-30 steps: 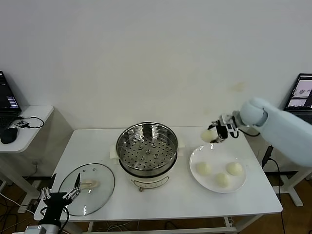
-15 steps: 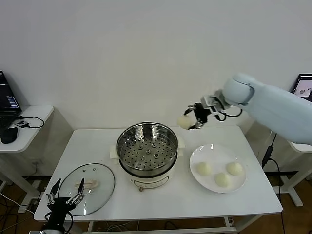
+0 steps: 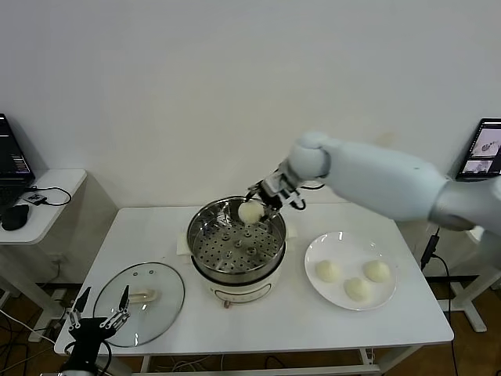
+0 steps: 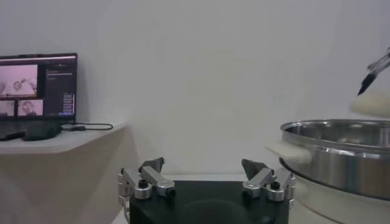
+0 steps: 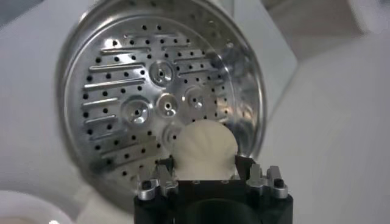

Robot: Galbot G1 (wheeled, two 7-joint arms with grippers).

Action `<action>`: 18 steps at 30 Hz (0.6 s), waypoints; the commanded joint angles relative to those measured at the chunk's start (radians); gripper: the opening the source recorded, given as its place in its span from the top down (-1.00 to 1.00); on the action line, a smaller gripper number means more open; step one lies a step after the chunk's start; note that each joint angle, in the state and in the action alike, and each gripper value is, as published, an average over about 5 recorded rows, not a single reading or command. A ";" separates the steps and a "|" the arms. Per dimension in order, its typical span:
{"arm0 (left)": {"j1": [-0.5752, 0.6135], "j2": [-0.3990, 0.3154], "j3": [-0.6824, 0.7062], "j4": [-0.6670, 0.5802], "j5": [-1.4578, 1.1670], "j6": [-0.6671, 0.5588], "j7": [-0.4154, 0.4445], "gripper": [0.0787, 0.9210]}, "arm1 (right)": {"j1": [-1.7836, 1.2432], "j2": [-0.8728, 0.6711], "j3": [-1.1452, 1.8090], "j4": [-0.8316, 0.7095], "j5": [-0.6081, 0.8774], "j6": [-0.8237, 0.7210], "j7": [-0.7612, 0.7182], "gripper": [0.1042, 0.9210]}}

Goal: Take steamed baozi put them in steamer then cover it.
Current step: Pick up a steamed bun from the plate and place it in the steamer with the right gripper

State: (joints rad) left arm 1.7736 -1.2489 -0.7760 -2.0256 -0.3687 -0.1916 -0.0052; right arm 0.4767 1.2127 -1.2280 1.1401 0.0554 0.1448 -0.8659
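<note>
The steamer (image 3: 237, 239) stands mid-table, a shiny steel basket with a perforated floor (image 5: 122, 79) on a white pot base. My right gripper (image 3: 260, 204) hangs over its far right rim, shut on one cream-white baozi (image 3: 250, 212). The right wrist view shows that baozi (image 5: 203, 146) between the fingers, above the holed floor. Three more baozi (image 3: 326, 271) lie on the white plate (image 3: 344, 238) to the steamer's right. My left gripper (image 3: 99, 313) waits open at the table's front left corner, beside the glass lid (image 3: 160, 282). The basket holds nothing.
The glass lid lies flat on the table, cream handle (image 3: 143, 297) up. A side table (image 3: 47, 192) with a laptop stands at far left, and a monitor (image 3: 485, 149) at far right. The steamer's rim (image 4: 341, 131) shows in the left wrist view.
My right arm has carried the baozi leftward, from above the plate to over the steamer. The left gripper has barely shifted at the front left corner.
</note>
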 commanded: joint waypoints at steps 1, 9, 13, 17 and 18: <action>0.000 -0.002 -0.003 0.002 0.000 -0.002 0.002 -0.77 | -0.037 0.142 -0.034 -0.131 -0.150 0.110 0.032 -0.30; -0.010 0.000 -0.001 0.015 0.003 -0.007 0.002 -0.77 | -0.075 0.184 -0.022 -0.220 -0.304 0.229 0.092 -0.31; -0.014 0.000 0.001 0.018 0.006 -0.010 0.002 -0.77 | -0.082 0.188 -0.015 -0.243 -0.343 0.262 0.122 -0.32; -0.019 0.001 0.004 0.020 0.011 -0.011 0.002 -0.77 | -0.095 0.193 -0.005 -0.261 -0.388 0.295 0.153 -0.32; -0.020 0.001 0.004 0.019 0.012 -0.011 0.002 -0.77 | -0.099 0.196 0.000 -0.269 -0.402 0.304 0.161 -0.32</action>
State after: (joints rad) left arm 1.7535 -1.2483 -0.7721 -2.0071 -0.3571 -0.2017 -0.0034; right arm 0.3915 1.3786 -1.2252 0.9226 -0.2485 0.3812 -0.7431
